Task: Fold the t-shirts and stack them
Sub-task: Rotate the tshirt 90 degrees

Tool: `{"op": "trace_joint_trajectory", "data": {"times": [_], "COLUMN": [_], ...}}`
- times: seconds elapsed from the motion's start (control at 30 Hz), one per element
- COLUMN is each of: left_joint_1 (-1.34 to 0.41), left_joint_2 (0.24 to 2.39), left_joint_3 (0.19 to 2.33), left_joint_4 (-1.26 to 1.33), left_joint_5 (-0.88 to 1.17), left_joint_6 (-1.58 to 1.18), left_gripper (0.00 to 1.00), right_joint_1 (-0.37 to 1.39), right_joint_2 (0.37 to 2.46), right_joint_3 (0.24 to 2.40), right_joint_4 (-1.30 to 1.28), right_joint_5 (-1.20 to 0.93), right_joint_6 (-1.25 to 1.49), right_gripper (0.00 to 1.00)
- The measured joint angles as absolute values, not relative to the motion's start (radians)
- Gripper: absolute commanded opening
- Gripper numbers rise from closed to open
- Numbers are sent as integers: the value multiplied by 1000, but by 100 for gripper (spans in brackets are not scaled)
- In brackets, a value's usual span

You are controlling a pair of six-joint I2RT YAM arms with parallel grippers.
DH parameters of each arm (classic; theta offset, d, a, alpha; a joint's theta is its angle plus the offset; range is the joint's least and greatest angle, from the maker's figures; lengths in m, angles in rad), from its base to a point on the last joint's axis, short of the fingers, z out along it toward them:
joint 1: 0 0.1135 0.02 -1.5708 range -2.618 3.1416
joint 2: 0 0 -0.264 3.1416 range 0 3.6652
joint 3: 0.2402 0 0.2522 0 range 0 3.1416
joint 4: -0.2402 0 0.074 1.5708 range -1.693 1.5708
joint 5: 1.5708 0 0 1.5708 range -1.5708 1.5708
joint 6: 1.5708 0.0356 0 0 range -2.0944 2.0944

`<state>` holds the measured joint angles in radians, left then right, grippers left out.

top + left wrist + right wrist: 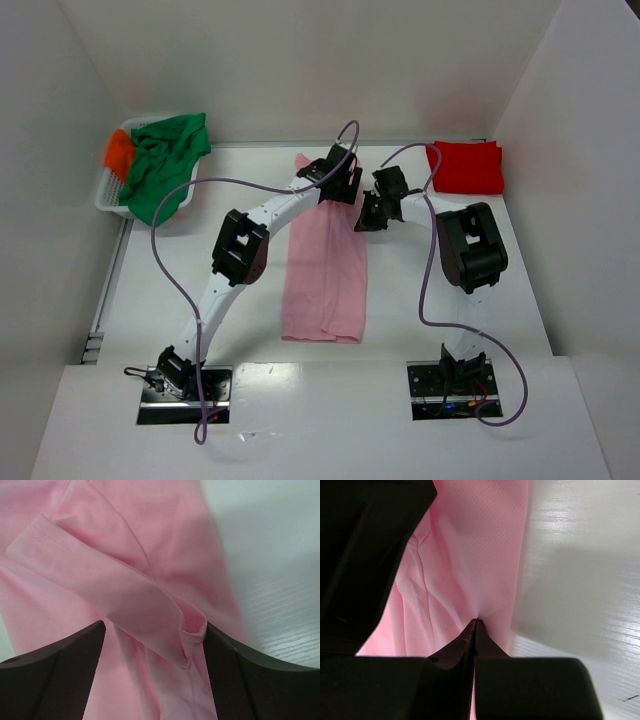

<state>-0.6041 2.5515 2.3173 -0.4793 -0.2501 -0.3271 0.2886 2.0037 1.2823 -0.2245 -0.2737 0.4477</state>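
The light pink t-shirt [325, 280] lies folded into a long narrow strip down the middle of the table. Over its far end hangs my left gripper [340, 190], open; in the left wrist view [155, 626] a folded sleeve hem of the pink shirt [100, 540] sits between the wide jaws, touching the right finger [225, 670]. At the strip's far right edge my right gripper [366, 218] is shut; in the right wrist view [477, 621] its tips pinch the pink cloth [470, 555], with creases running to them. A red t-shirt [466, 167] lies folded at the back right.
A white basket [108, 195] at the back left holds a crumpled green t-shirt [165, 165] and an orange one [119, 153]. White walls close in the table at the left, back and right. The left arm's dark body [365, 555] fills the right wrist view's left side.
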Motion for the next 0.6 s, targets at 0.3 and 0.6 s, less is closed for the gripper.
{"op": "trace_joint_trajectory", "data": {"times": [0.3,0.6], "left_joint_1": [-604,-604], "left_joint_2": [2551,2551], "left_joint_3": [2320,2320], "left_joint_4": [-481,-482], "left_joint_5": [-268,-274], "left_joint_6": [-343,-343], "left_gripper": [70,60], "right_joint_1": [289,290], "right_joint_2": [2013,2016], "right_joint_3": [1283,1285], "right_joint_4": [-227,-228], "right_joint_5": [-260,-257], "right_joint_6": [448,448], "right_gripper": [0,0]}}
